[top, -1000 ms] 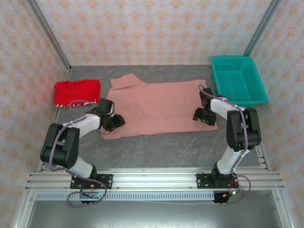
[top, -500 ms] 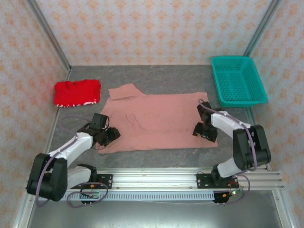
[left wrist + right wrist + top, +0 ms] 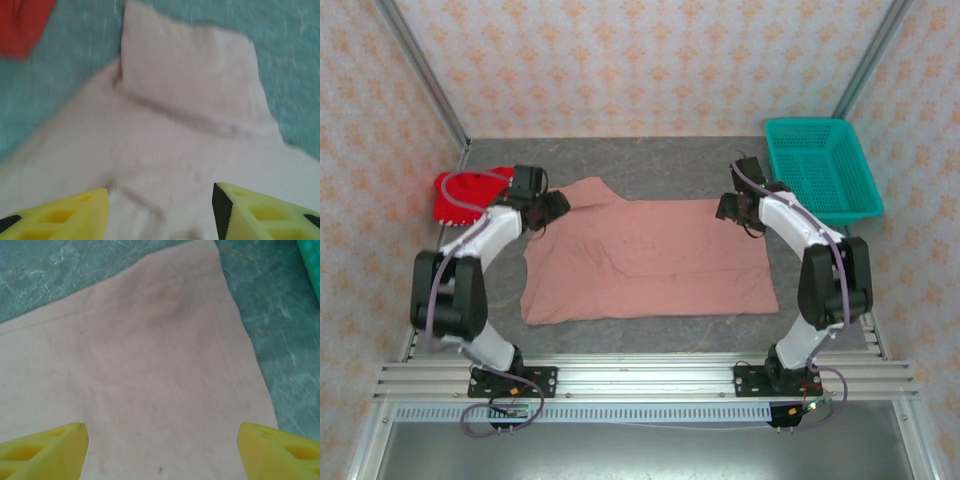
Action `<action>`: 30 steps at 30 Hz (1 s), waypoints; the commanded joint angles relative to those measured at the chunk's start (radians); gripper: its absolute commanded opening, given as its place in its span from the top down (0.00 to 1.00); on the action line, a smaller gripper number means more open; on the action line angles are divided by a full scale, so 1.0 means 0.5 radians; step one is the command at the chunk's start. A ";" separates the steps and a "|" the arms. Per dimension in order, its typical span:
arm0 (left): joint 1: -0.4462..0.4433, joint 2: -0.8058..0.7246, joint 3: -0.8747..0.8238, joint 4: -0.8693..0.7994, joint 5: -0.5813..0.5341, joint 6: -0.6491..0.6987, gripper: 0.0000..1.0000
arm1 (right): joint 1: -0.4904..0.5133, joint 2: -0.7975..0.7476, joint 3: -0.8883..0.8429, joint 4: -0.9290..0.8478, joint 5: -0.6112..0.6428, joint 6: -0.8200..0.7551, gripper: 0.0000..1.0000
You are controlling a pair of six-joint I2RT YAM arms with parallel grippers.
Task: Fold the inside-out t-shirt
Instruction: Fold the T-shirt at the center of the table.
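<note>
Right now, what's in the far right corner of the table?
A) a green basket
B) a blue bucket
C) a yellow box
A: a teal-green plastic basket stands there, just right of the pink t-shirt.

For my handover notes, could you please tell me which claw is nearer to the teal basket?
Right. The right claw hovers over the t-shirt's far corner beside the teal basket; the left claw is across the shirt.
</note>
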 commanded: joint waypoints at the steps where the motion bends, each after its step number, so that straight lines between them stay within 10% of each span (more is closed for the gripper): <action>1: 0.079 0.342 0.370 -0.047 0.002 0.199 0.41 | -0.014 0.100 0.137 0.072 0.060 -0.103 0.21; 18: 0.174 1.241 1.313 -0.463 0.074 0.369 0.45 | -0.024 0.231 0.114 0.114 0.011 -0.141 0.22; 30: 0.174 1.374 1.441 -0.538 0.196 0.379 0.85 | -0.133 0.435 0.295 0.018 0.098 -0.131 0.26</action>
